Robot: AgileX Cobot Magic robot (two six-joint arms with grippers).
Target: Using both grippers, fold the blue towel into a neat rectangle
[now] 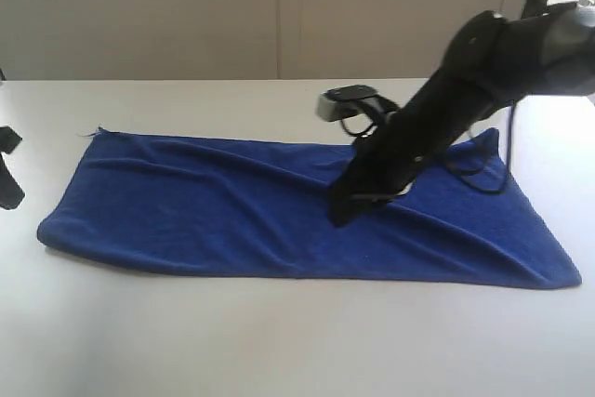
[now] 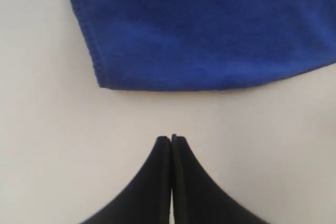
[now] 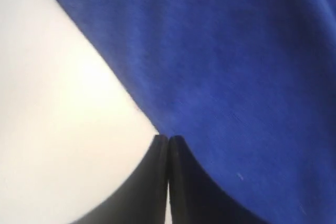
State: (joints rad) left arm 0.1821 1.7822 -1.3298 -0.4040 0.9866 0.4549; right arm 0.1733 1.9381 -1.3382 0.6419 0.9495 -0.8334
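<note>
Blue plush: the blue towel (image 1: 232,220) lies across the bench (image 1: 279,350), long axis running from left edge to right edge. The right gripper (image 1: 340,214), jaws pressed together and seemingly empty, hangs over its right half. The left gripper (image 2: 171,139), closed and empty, sits just off its left end.

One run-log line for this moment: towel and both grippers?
blue towel: long wrinkled band on table | left gripper: jaws shut, off towel, near its corner | right gripper: jaws shut, tips by towel edge
</note>
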